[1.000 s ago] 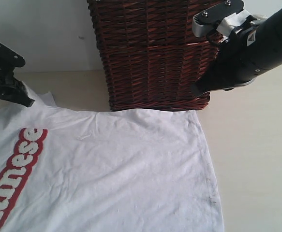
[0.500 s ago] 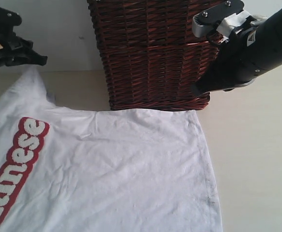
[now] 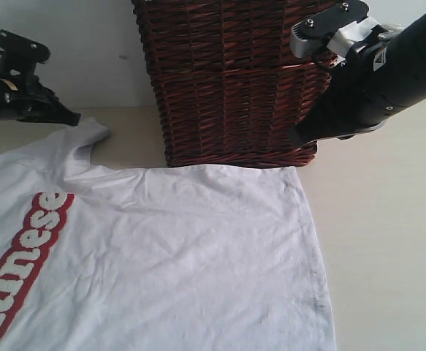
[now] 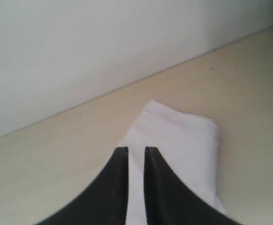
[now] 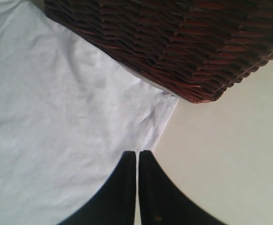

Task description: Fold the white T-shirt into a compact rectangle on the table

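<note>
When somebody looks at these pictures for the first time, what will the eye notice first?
The white T-shirt lies spread over the table, its red lettering at the left edge of the exterior view. Just behind it stands a dark wicker basket, and the right gripper hangs beside the basket's right corner.

White T-shirt (image 3: 198,248) is soft matt cloth, basket (image 3: 227,80) glossy woven wicker, table (image 3: 388,241) smooth and matt.

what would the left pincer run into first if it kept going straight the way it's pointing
Most likely the sleeve of the white T-shirt, lying just ahead of the left pincer; past it only bare table, then the wall. Depth is unclear, so it might skim over the cloth.
</note>
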### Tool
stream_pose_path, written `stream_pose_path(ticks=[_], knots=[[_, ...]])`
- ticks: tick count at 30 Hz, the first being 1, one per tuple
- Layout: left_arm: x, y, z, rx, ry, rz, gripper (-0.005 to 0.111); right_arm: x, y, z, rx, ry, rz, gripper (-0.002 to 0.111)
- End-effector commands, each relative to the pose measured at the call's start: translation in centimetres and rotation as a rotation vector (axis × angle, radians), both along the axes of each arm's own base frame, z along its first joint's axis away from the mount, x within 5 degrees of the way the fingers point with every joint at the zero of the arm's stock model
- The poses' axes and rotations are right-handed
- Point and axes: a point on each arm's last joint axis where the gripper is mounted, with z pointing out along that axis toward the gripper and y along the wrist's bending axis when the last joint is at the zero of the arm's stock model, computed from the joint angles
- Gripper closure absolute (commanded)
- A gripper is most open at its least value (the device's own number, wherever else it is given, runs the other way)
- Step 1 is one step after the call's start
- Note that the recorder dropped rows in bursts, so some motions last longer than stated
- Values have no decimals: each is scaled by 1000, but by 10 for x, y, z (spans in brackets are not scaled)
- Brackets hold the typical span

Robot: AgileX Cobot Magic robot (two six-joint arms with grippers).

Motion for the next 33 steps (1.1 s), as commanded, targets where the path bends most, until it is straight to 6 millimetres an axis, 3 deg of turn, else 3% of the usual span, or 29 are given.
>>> stream_pose_path(ticks=[1,5,9,20,33], knots=[[8,-25,-18,1,104,-50,107,0,0,0,-4,1,5,104],[15,-31,-39,3,163,-58,107,0,0,0,-4,1,5,104],[23,-17,-55,-27,188,-4,107,-1,0,-1,-6,5,5,104],[21,60,-90,-81,340,195,107,-1,0,-1,-6,5,5,104],[10,104,-96,-148,456,336,107,-1,0,-1,-7,7,5,104]])
